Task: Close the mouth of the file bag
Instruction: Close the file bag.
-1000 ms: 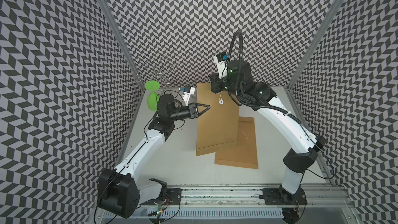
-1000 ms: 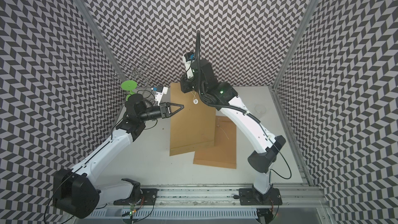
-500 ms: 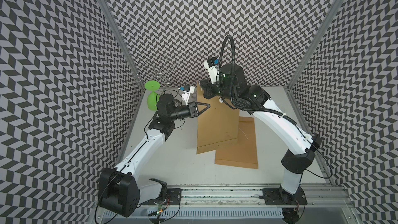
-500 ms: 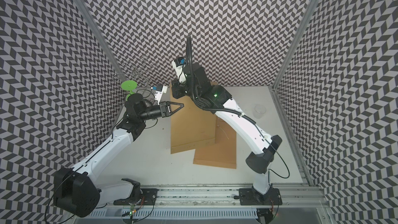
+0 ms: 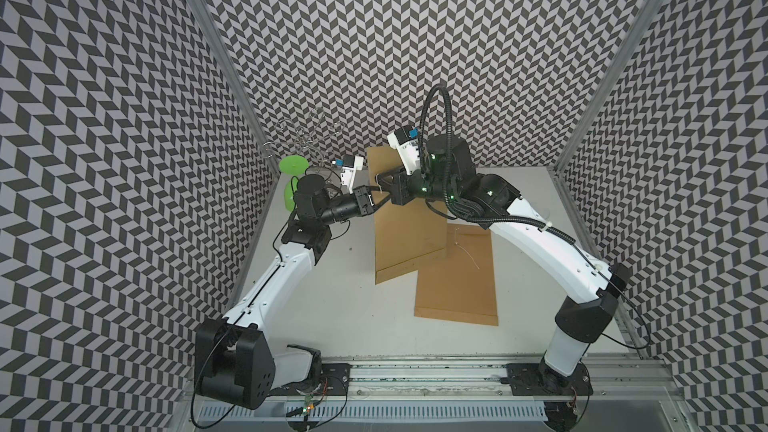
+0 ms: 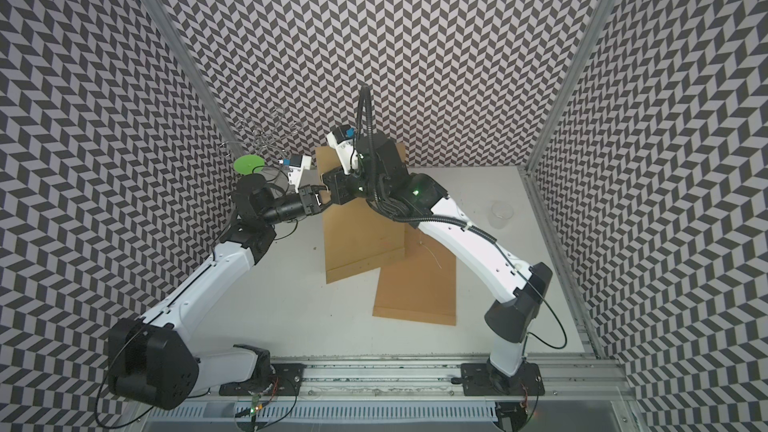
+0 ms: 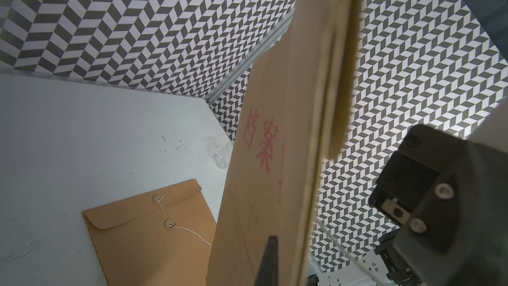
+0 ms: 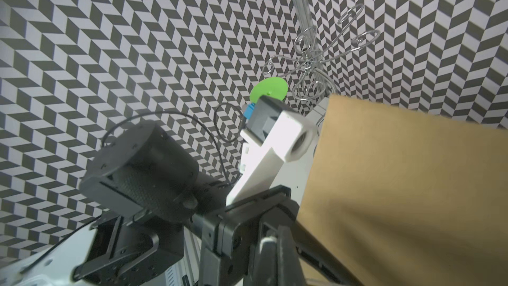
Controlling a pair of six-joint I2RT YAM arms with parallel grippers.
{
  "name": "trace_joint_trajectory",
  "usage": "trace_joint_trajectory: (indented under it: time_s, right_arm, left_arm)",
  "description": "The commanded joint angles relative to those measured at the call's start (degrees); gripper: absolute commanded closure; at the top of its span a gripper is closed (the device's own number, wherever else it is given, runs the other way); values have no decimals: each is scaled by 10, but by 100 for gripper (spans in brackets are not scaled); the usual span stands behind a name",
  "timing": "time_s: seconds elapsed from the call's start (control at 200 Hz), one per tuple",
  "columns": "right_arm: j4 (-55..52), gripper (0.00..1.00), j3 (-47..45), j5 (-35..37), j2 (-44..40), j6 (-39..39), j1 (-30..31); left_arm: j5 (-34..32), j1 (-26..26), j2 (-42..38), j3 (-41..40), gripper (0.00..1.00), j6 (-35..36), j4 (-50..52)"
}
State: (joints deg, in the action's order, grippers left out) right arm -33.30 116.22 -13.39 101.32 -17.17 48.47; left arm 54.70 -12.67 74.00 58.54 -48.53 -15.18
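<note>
File bag, one edge inside the left hand's tight grip, right hand closed just beside.

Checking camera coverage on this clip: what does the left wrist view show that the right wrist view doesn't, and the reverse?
Only the left wrist: a second file bag lying flat on the table with its string trailing loose, a clear cup, and red characters printed on the raised file bag. Only the right wrist: the green disc, the wire rack and the white camera mount on the left arm. Both: the raised file bag's brown paper and the chevron walls.
</note>
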Motion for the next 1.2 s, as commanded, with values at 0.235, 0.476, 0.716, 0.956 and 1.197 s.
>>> trace_joint_trajectory:
  time_s: [0.235,0.476,0.716,0.956,1.197]
  right_arm:
    - [78,100,-119,-32,-90,-25,4]
    - [110,100,-218,-37,-150,-36,3]
    - [121,100,-251,-38,-152,-39,2]
    - [130,100,-272,-39,-155,-41,-6]
    - [139,100,-299,-54,-164,-48,-23]
  left_arm:
    - [9,30,5,53,100,-4,-29]
    - [9,39,14,84,100,2,-24]
    - [9,42,14,96,100,2,-24]
    - [15,43,13,103,100,7,-23]
    - [21,44,12,110,100,8,-28]
